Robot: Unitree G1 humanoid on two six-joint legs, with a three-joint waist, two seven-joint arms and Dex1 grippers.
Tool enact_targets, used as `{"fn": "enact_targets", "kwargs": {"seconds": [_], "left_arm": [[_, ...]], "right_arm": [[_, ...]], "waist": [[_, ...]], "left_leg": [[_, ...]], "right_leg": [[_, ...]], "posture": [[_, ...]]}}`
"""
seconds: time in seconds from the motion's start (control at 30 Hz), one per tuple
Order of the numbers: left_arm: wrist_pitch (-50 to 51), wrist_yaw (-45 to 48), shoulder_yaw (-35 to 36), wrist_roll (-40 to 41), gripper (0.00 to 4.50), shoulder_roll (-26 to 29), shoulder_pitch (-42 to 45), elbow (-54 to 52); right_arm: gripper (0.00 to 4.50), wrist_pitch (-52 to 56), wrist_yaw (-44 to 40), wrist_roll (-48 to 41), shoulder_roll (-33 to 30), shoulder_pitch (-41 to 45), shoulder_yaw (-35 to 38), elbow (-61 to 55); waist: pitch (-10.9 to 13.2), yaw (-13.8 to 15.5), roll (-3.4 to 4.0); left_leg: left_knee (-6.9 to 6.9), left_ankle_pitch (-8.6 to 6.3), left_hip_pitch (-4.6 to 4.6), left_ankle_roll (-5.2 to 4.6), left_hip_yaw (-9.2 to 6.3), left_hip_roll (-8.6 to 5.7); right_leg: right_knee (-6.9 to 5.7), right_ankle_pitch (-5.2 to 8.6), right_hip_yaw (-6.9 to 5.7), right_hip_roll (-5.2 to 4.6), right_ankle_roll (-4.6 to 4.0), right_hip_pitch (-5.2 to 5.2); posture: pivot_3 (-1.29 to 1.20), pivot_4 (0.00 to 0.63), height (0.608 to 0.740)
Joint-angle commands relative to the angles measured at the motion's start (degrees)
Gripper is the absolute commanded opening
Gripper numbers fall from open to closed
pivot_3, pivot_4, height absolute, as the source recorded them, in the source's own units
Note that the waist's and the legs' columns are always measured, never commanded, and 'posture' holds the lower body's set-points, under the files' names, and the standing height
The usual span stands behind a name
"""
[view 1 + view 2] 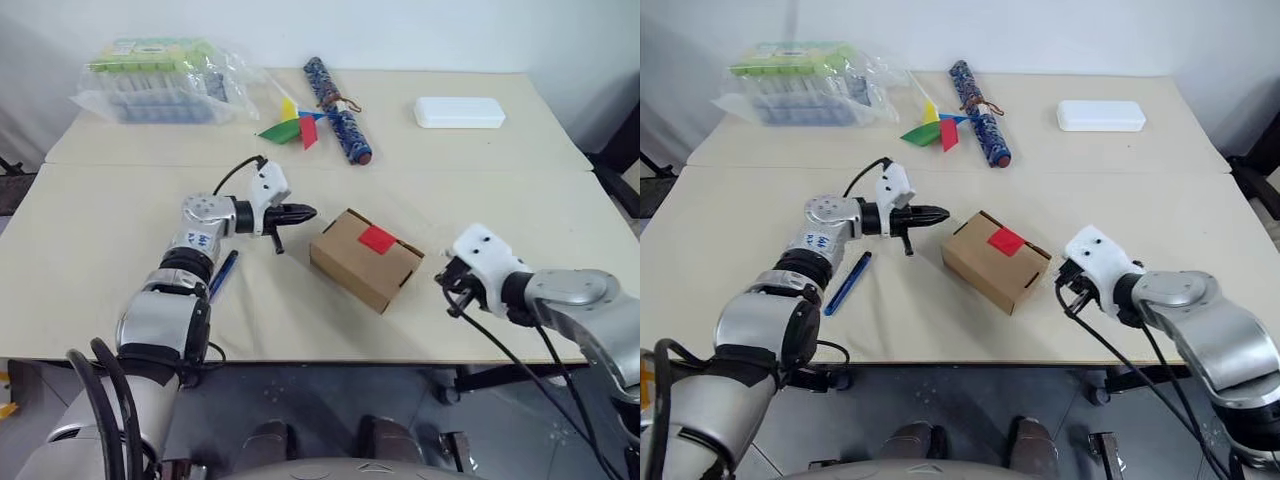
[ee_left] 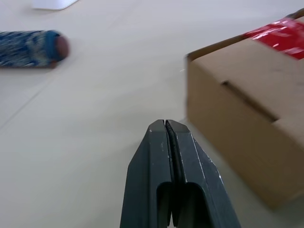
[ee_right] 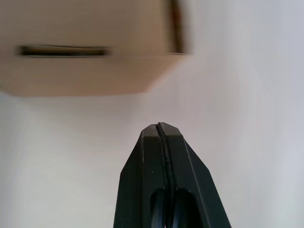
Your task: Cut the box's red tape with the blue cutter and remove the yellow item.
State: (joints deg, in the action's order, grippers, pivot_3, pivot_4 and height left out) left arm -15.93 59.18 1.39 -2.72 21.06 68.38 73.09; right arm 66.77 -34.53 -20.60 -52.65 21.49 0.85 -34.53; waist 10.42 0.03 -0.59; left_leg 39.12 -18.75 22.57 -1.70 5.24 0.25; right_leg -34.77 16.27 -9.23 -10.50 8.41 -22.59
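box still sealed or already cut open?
Sealed. The box has its flaps down, and the red tape sits whole across the top seam. The blue cutter lies on the table, held by neither gripper.

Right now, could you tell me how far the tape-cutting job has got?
Nothing looks done: the red tape sits whole on the closed box. Nothing is in hand; both the left tool and the right tool are shut and empty. The blue cutter lies on the table.

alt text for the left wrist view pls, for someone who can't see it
The left gripper, fingers shut and holding nothing, hangs over the beige table beside the closed brown box. The red tape shows on the box's top, and one end of a blue patterned roll lies farther off.
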Motion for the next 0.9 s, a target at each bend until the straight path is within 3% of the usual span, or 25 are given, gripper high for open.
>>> {"fn": "enact_targets", "kwargs": {"seconds": [0.03, 0.2, 0.27, 0.4, 0.43, 0.5, 0.63, 0.73, 0.9], "left_arm": [[3.0, -1.7, 2.33, 1.52, 0.42, 3.88, 3.3, -0.56], [7.78, -1.26, 3.08, 1.84, 1.83, 8.85, 3.37, -2.49], [10.81, -1.12, 4.28, 3.01, 2.43, 11.77, 2.41, -5.09], [19.19, -1.13, 6.48, 5.92, 3.67, 16.86, -3.0, -16.53], [21.99, -1.62, 7.1, 6.71, 4.02, 17.93, -5.14, -20.68], [28.49, -3.25, 8.57, 8.33, 4.45, 19.89, -10.3, -30.36], [42.73, -10.26, 14.84, 12.16, 4.45, 21.97, -24.33, -53.41], [51.48, -18.21, 20.86, 15.33, 4.45, 18.58, -34.79, -70.89], [60.11, -25.6, 24.29, 19.61, 4.45, 11.8, -50.63, -93.95]], "right_arm": [[0.57, -7.73, -2.96, 1.34, -3.66, -1.19, 5.45, 3.18], [2.28, -19.74, -6.29, 3.4, -6.01, -2.25, 7.15, 10.33], [2.94, -22.68, -9.05, 0.39, -4.02, -0.06, 9.02, 14.21], [4.34, -32.0, -14.48, -1.16, -1.94, 4.37, 8.99, 20.73], [4.5, -33.49, -16.06, -1.87, -1.48, 5.37, 8.84, 22.05], [4.5, -35.79, -19.09, -2.62, -0.98, 7.45, 7.94, 24.73], [4.5, -39.0, -23.73, -2.69, 0.87, 12.78, 4.72, 30.02], [4.5, -39.52, -25.01, -3.04, 4.1, 16.42, 2.56, 32.55], [4.5, -40.55, -28.67, -2.23, 7.83, 20.38, -1.37, 35.51]], "waist": [[0.01, -0.02, -0.01], [0.01, -0.11, -0.02], [0.05, -0.14, -0.08], [0.06, -0.76, -0.1], [0.06, -0.85, -0.1], [0.06, -1.04, -0.1], [0.06, -1.52, -0.1], [0.07, -1.47, -0.11], [0.07, -1.04, -0.11]], "left_leg": [[0.0, 0.0, 0.01, 0.0, 0.01, 0.0], [-0.04, -0.01, -0.04, -0.02, 0.03, 0.0], [-0.03, -0.01, -0.03, -0.02, 0.06, -0.01], [-0.05, -0.01, -0.06, -0.01, 0.05, 0.03], [-0.05, -0.01, -0.06, -0.01, 0.03, 0.04], [-0.06, -0.01, -0.1, -0.01, 0.01, 0.04], [-0.02, -0.01, -0.12, -0.01, -0.05, 0.06], [0.0, -0.01, -0.15, -0.01, -0.31, 0.37], [0.04, -0.01, -0.18, 0.0, -0.5, 0.39]], "right_leg": [[0.01, 0.0, 0.0, 0.0, 0.0, 0.0], [0.01, 0.0, 0.01, 0.0, 0.01, 0.0], [0.01, 0.0, 0.02, 0.0, 0.01, 0.0], [-0.01, -0.01, 0.03, 0.01, 0.01, -0.01], [-0.04, 0.0, 0.02, 0.01, 0.01, -0.01], [-0.06, 0.0, 0.04, 0.0, 0.01, 0.0], [-0.11, -0.02, 0.08, 0.0, 0.03, 0.02], [-0.15, -0.02, 0.11, 0.0, 0.03, 0.05], [-0.16, -0.02, 0.14, 0.0, 0.03, 0.12]], "posture": [[0.0, 0.15, 0.74], [0.0, 0.15, 0.74], [0.0, 0.15, 0.74], [0.0, 0.15, 0.74], [0.0, 0.15, 0.74], [0.0, 0.15, 0.74], [0.0, 0.15, 0.74], [0.0, 0.15, 0.74], [0.0, 0.15, 0.74]]}}
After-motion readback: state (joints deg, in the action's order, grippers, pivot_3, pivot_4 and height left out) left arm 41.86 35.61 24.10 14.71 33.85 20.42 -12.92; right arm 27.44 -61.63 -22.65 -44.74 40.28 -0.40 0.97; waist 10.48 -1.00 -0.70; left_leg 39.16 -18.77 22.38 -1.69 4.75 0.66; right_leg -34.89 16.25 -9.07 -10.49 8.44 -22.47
